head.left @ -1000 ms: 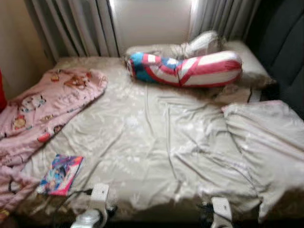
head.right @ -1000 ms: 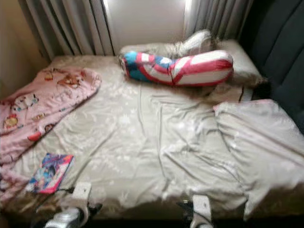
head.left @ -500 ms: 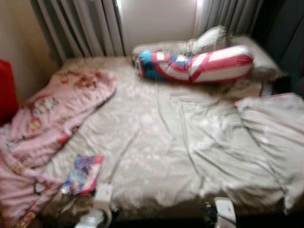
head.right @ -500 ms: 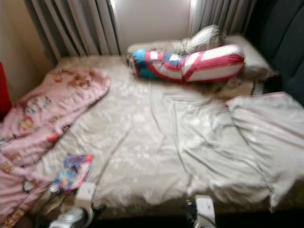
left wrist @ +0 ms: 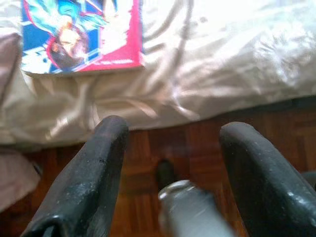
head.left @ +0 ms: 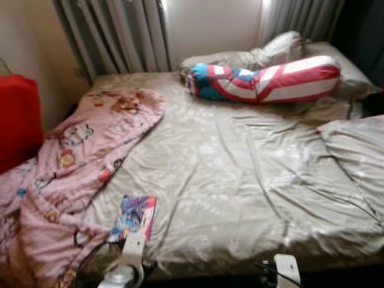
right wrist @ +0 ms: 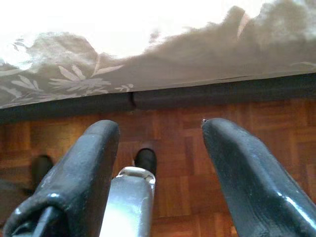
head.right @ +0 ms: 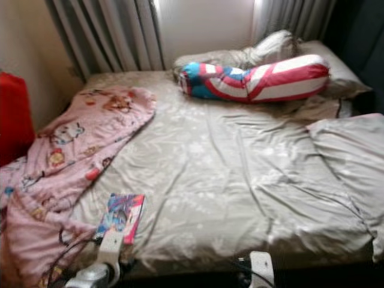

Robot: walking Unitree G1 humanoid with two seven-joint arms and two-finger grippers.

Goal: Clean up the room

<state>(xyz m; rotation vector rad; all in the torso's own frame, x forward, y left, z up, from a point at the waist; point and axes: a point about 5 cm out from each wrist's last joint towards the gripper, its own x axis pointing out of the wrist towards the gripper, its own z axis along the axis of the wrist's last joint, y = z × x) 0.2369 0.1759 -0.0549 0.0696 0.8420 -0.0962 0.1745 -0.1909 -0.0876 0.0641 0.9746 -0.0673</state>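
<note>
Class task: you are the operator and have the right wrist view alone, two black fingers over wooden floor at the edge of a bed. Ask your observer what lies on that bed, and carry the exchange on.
Operator: What lies on the bed?
Observer: A colourful book lies near the foot edge, on the robot's left, beside a pink blanket.
Operator: Which gripper is closer to it?
Observer: The left gripper; its wrist view shows the book just beyond its open fingers, over the floor.
Operator: Anything at the far end?
Observer: A red, white and blue bolster pillow lies across the head of the bed, in front of grey curtains.
Operator: And my own gripper?
Observer: The right gripper is open, holding nothing.
</note>
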